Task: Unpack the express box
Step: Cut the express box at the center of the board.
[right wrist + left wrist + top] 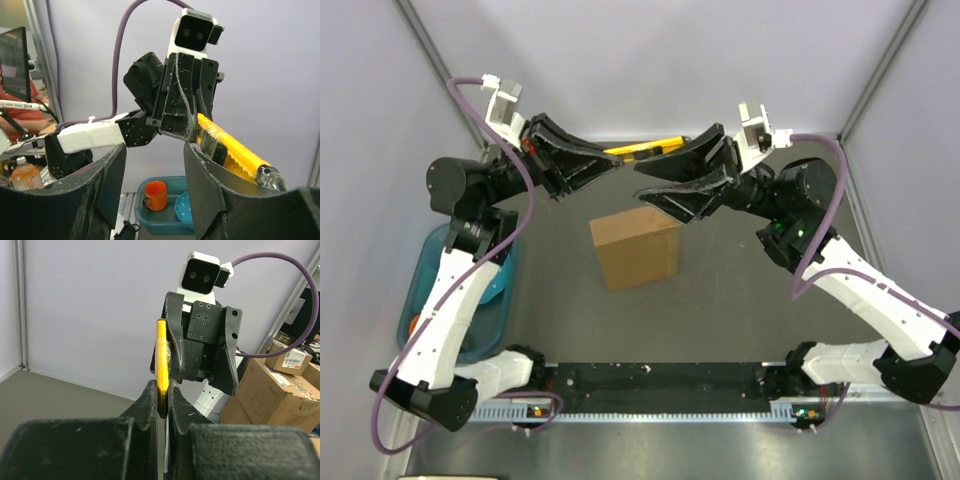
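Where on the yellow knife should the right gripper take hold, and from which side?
Take the free half of the yellow knife, pinching its flat faces, coming from the right arm's side. The left gripper is shut on the other end, so only that half is bare. The knife lies outside the open right gripper, beside one finger; probably shift sideways first.

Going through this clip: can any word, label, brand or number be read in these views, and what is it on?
Nothing is legible.
White label on the background cartons: printed, too small to read.
Yellow utility knife: dark band on its body, too blurred to read.
Express box: plain brown, no markings visible.
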Motion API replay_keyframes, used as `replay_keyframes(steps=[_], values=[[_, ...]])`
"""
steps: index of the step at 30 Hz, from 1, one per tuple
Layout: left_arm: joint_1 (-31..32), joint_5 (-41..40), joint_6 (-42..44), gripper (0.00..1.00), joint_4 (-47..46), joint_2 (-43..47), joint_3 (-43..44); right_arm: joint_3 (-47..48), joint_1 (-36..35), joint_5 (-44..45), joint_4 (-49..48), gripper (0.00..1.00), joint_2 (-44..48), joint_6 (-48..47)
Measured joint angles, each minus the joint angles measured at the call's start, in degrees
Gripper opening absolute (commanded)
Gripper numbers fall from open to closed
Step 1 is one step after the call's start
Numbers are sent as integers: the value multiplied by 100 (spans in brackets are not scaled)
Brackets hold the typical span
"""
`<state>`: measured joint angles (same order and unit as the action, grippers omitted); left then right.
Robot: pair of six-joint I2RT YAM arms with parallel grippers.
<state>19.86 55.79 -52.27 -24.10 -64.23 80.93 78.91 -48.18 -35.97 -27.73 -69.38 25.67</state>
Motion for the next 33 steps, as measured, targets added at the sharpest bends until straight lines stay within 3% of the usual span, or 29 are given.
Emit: replay_keyframes(steps=[10, 18, 33], values=[[2, 44, 52, 0, -37, -149, 205, -636, 0, -90, -4, 60, 391, 46], [52, 341, -35, 0, -297, -83, 415, -654, 153, -79, 138, 61, 352, 48], [94, 481, -57, 0, -496, 149, -234, -339, 236, -310, -291, 43, 63, 295]])
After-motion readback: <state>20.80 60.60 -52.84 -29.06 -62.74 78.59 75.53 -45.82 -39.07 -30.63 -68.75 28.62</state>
